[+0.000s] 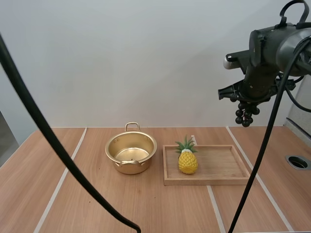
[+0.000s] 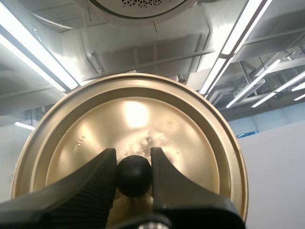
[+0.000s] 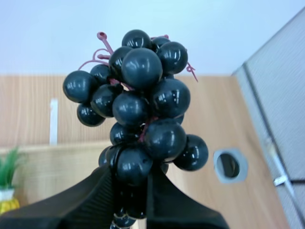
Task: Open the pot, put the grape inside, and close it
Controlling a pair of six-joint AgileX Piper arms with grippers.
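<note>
The wooden table [image 1: 97, 204], taped with white lines, is hosting a job that looks about half done. Your left gripper [image 2: 134, 158] is pinching the black knob [image 2: 134, 177] of the golden lid [image 2: 138, 112], its fingers closed narrowly round the ball. The pot [image 1: 130, 168] is standing open and empty left of centre, just beside the wooden tray [image 1: 204, 181], where a toy pineapple [image 1: 187, 160] is standing upright.

High over the table's right side, your right gripper [image 1: 247, 101] is gripping the bunch of dark grapes [image 1: 244, 115], well apart from the pot. Its wrist view is showing the fingers closed partway along the bunch, with most of it sticking out free beyond the tips.

That hold is probably your weak point: a quick swing leftward could be shaking the bunch loose over the tray. Letting go too high is risking a bounce off the pot's rim. The round knob may be letting the lid pivot, so it could end up seating crooked.
</note>
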